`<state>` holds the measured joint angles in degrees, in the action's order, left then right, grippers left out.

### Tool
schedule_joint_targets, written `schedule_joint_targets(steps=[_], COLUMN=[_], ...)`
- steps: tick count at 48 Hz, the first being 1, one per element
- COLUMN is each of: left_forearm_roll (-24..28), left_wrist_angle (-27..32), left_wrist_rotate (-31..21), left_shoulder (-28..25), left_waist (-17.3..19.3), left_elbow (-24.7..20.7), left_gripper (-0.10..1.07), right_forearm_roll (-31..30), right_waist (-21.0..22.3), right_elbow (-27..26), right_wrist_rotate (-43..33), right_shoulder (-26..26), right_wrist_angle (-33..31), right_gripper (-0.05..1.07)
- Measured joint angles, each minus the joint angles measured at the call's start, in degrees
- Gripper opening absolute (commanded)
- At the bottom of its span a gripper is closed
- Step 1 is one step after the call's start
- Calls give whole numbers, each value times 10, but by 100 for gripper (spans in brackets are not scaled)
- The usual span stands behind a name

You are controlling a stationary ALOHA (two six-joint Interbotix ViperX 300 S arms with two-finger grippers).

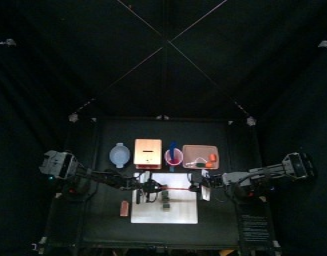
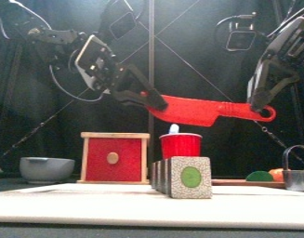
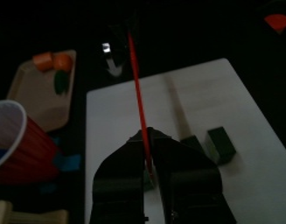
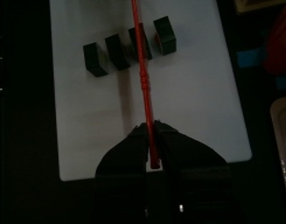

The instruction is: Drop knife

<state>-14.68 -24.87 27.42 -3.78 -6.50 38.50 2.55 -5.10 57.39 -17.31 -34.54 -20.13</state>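
A red knife (image 2: 191, 109) hangs level above the white cutting board (image 2: 152, 200), held at both ends. My left gripper (image 2: 129, 95) is shut on its left end and my right gripper (image 2: 258, 110) is shut on its right end. The left wrist view shows the knife edge-on as a thin red line (image 3: 138, 87) running out from the shut left gripper (image 3: 149, 147). The right wrist view shows the same line (image 4: 140, 61) leaving the right gripper (image 4: 153, 140) over the board (image 4: 198, 105). In the top view both grippers (image 1: 142, 180) (image 1: 206, 180) are apart at the board's top edge.
Several dark blocks (image 2: 188, 177) (image 4: 128, 51) stand on the board under the knife. Behind are a red cup (image 2: 181, 147), a red box (image 2: 114, 158), a grey bowl (image 2: 46, 168), and a tray (image 1: 201, 155) with small items at the right.
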Motion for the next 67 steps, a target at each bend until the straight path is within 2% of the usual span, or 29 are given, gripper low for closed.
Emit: schedule_joint_targets(steps=[5,10,16,22,27,40,49,55,60,67], left_forearm_roll=[9,8,8,8,8,-11,-18,-23,-35,-47], left_wrist_angle=[-18,-45,-76,-89,-95,-122,-145,-159,-163,-163], left_wrist_rotate=[0,-2,-2,-2,-2,-3,-3,-3,-3,-3], left_shoulder=[-11,-15,-15,-11,-8,6,13,19,22,22], left_waist=[4,4,4,4,4,4,4,4,3,3], left_elbow=[-13,-16,-16,-10,-4,8,23,32,40,52], left_gripper=[89,98,99,99,99,99,99,99,99,99], right_forearm_roll=[29,57,88,99,98,84,54,40,39,40], right_waist=[3,5,19,30,29,-10,-17,-30,-44,-55], right_elbow=[5,8,9,11,13,42,73,84,90,91], right_wrist_rotate=[3,-8,-51,-133,-209,-393,-502,-554,-577,-592], right_shoulder=[-38,-65,-79,-82,-83,-84,-81,-80,-78,-56], right_wrist_angle=[-25,-48,-89,-144,-166,-167,-156,-145,-121,-85], right_gripper=[45,45,46,46,46,46,46,55,74,92])
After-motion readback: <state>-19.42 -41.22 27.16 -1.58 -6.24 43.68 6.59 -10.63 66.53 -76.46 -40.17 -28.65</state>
